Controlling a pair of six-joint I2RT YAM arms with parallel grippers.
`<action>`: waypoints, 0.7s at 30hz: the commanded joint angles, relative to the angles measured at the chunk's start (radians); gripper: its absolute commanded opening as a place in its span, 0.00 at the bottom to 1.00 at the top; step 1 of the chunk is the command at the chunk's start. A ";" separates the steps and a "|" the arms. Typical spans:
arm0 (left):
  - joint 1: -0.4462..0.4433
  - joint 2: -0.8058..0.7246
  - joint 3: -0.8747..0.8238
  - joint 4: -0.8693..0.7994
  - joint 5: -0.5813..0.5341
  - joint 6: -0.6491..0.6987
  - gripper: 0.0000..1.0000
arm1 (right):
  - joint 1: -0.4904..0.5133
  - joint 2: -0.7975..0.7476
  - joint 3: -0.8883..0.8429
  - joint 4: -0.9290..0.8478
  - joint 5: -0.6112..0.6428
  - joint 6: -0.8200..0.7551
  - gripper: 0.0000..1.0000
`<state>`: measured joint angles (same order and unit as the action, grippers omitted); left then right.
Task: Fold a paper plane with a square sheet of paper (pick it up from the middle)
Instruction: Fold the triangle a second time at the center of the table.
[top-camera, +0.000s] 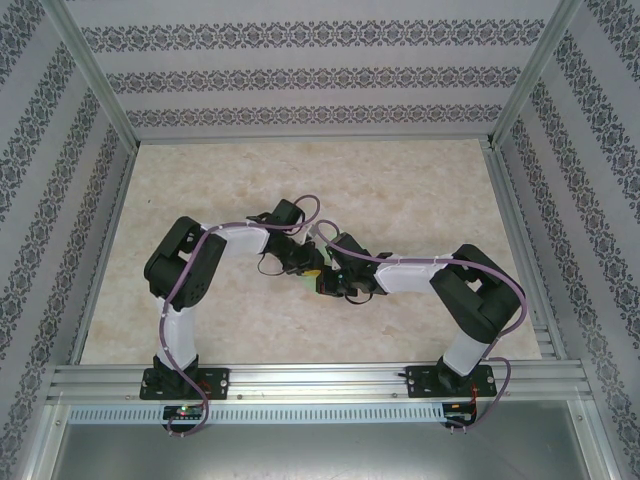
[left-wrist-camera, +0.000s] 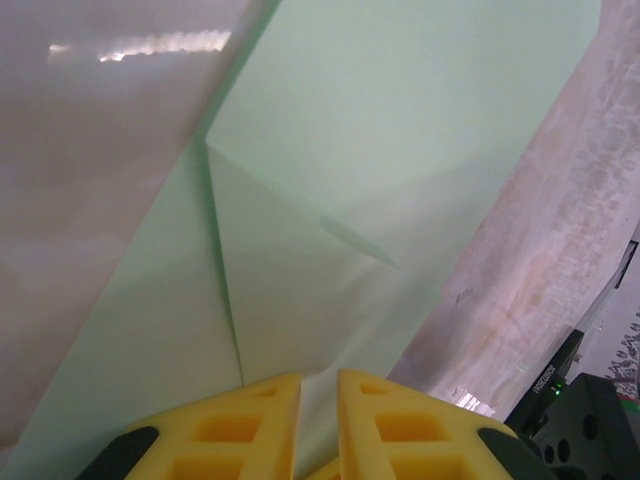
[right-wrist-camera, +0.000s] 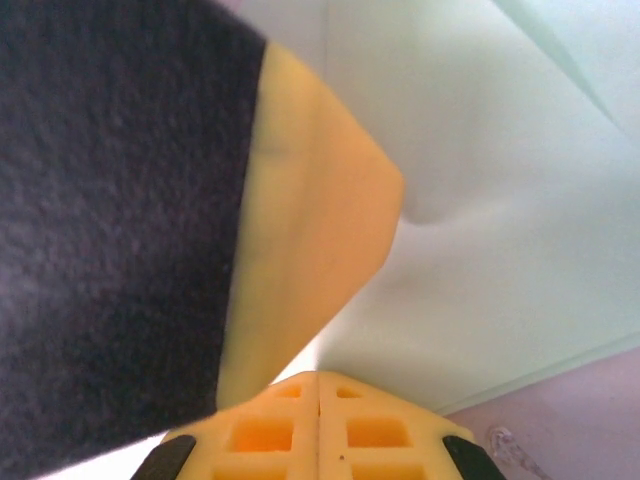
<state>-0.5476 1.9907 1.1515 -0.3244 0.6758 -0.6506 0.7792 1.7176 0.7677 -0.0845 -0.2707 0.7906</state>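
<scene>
Folded green paper (left-wrist-camera: 400, 120), long axis slanting up-right away from left fingers (left-wrist-camera: 240, 430), narrowly parted; right fingers (right-wrist-camera: 270, 435) pressed together

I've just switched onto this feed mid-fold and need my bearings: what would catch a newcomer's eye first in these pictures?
The partly folded pale green paper sheet, crossed by diagonal creases, rests on the marbled beige table at its centre, where both arms meet. The yellow-tipped left gripper stands slightly parted over the paper. The right gripper is shut close beside it, tips at the paper.
</scene>
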 joint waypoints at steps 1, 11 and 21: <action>0.066 0.039 0.042 0.096 -0.183 0.042 0.20 | 0.028 0.096 -0.095 -0.294 0.060 -0.022 0.03; 0.070 0.087 0.096 0.078 -0.184 0.071 0.22 | 0.028 0.081 -0.105 -0.297 0.063 -0.022 0.03; 0.086 0.123 0.179 0.040 -0.199 0.104 0.23 | 0.025 0.051 -0.129 -0.305 0.062 -0.028 0.03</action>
<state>-0.5106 2.0636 1.2858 -0.3771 0.6312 -0.5945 0.7837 1.6978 0.7425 -0.0544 -0.2474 0.7868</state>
